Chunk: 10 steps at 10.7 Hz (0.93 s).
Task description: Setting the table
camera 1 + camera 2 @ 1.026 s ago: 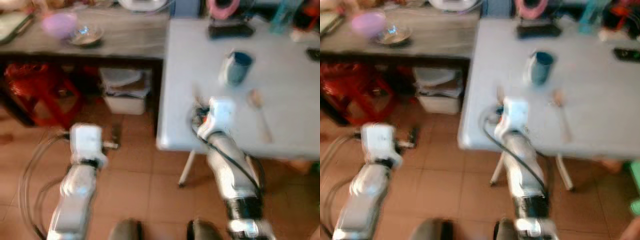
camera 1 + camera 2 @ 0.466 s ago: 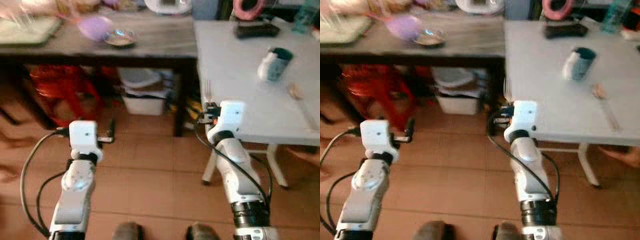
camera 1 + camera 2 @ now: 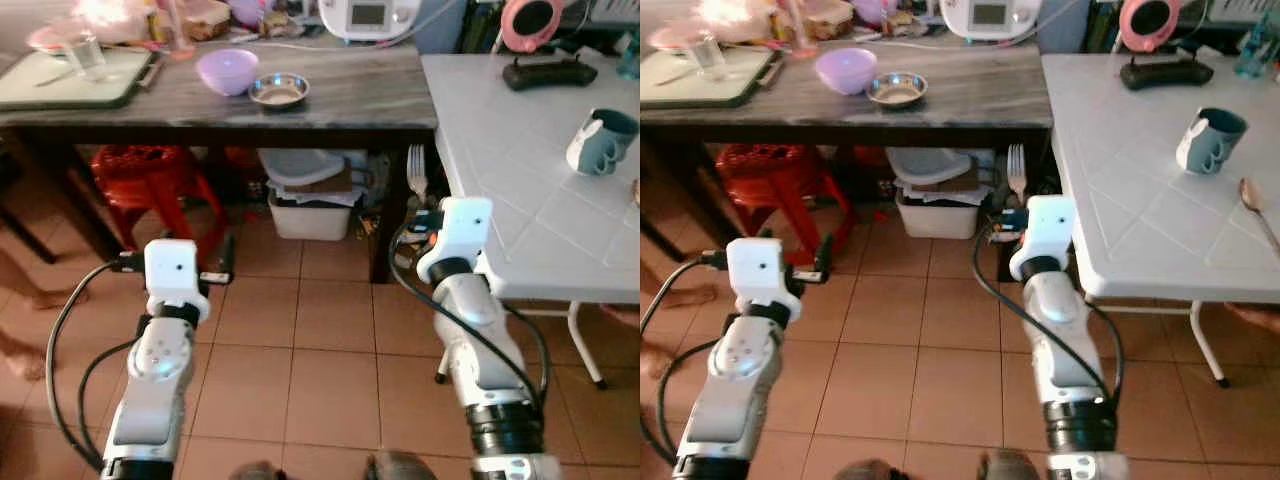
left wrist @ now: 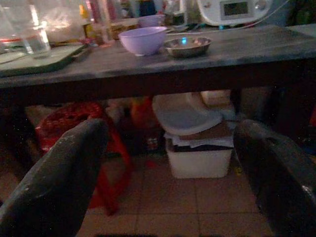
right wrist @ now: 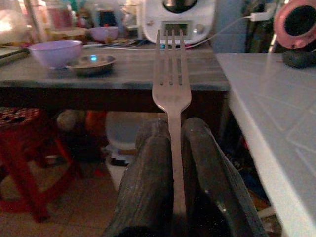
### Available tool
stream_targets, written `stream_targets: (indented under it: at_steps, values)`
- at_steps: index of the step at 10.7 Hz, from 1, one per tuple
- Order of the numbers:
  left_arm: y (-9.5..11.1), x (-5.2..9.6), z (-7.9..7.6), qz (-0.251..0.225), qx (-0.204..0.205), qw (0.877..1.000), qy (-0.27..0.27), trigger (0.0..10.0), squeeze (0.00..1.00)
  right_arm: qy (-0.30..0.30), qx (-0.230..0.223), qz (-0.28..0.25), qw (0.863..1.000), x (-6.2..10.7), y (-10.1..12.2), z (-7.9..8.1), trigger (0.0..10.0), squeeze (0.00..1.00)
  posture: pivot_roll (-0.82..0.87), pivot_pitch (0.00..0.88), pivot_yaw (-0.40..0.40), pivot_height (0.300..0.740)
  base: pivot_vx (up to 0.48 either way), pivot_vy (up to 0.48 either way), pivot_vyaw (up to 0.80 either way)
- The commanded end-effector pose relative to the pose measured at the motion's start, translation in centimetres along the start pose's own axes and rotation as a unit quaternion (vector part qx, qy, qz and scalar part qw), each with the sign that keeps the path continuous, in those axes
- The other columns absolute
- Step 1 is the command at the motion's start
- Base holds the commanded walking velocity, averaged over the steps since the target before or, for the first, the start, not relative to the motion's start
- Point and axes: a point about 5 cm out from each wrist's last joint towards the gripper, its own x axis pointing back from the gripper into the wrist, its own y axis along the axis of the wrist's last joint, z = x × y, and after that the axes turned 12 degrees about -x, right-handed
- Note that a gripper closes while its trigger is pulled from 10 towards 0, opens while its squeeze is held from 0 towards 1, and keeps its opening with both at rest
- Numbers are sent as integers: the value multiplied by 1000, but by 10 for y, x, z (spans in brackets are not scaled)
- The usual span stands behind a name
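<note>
My right gripper (image 5: pixel 173 129) is shut on the handle of a silver fork (image 5: pixel 171 84), which points tines-up. The fork (image 3: pixel 417 172) hangs over the floor, just off the left edge of the white table (image 3: pixel 520 205). A blue-grey mug (image 3: pixel 598 140) stands on that table and a spoon (image 3: pixel 1255 208) lies near its right side. On the dark counter (image 3: pixel 330 108) sit a purple bowl (image 3: pixel 227 70) and a small metal bowl (image 3: pixel 279 90). My left gripper (image 4: pixel 168 168) is open and holds nothing, high over the floor in front of the counter.
Under the counter are a red stool (image 3: pixel 140 180) and a white bin (image 3: pixel 310 205). A glass (image 3: pixel 85 55) stands on a green tray (image 3: pixel 60 90) at the counter's left. A white appliance (image 3: pixel 370 15) is at the back. Tiled floor lies ahead.
The whole view has swung left and sharpened, so the white table now sits at the right and the counter ahead. The fork stays in my right gripper.
</note>
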Motion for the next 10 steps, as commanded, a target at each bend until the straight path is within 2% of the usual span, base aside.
stream_targets:
  at_steps: [1, 10]
  values:
    - [2, 0, -3, -4, -3, 1000, -5, 10000, 0, -6, 1, -7, 1000, 0, 3, -4, 0, 0, 24, 46, 60, 740, 480, 0, 0]
    - [5, -3, -9, -10, 4, 1000, -19, 10000, 0, 2, -4, -11, 1000, -3, 3, 3, 0, 0, 32, 50, 59, 740, 461, 0, 0]
